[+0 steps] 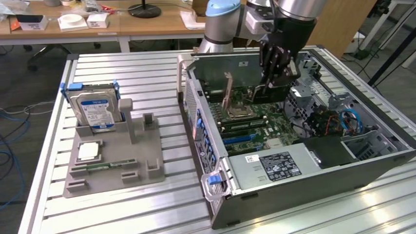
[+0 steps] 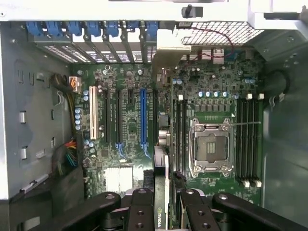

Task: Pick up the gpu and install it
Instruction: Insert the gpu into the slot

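one gripper (image 2: pixel 161 204) clamps gpu (image 2: pixel 161 168) edge-on over motherboard (image 2: pixel 127 134)

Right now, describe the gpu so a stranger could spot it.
Look inside the open computer case, over the green motherboard. The gpu is the thin card seen edge-on, clamped in the hand; nothing else there is held.

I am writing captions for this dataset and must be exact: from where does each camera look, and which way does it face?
Exterior view: off the arm, above the table, looking down obliquely at the open computer case and hard drive; the arm and hand show, lowered into the case.
Wrist view: on the wrist, looking along the hand onto the motherboard; its fingers show, gripping the gpu edge-on.
Shared: hand, gpu, motherboard, CPU socket.
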Motion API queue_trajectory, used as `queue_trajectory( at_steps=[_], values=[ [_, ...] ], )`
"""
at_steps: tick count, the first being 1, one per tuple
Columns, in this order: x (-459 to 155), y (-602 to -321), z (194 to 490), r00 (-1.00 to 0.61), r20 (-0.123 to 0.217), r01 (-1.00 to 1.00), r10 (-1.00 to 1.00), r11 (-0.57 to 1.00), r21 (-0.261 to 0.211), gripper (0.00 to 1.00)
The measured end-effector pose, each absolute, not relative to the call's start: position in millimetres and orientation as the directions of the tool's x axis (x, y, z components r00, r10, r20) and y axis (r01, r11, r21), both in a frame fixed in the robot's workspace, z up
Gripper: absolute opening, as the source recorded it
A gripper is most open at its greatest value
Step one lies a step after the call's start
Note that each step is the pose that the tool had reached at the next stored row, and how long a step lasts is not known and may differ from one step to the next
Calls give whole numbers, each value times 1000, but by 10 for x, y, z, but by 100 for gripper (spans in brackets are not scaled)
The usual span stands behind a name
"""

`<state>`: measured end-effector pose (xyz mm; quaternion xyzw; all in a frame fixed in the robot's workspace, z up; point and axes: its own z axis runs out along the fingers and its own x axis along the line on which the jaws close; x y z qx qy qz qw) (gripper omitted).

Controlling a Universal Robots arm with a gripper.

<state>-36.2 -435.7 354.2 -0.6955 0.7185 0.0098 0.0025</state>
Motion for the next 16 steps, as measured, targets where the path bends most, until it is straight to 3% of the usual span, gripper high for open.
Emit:
queue_trajectory(
  at_steps=[6,16],
  values=[
    [-370,-4370,3495,-38,-16,-998,-999,37,51,26],
    [-371,-4441,3430,-38,-15,-998,-999,37,51,26]
  ],
)
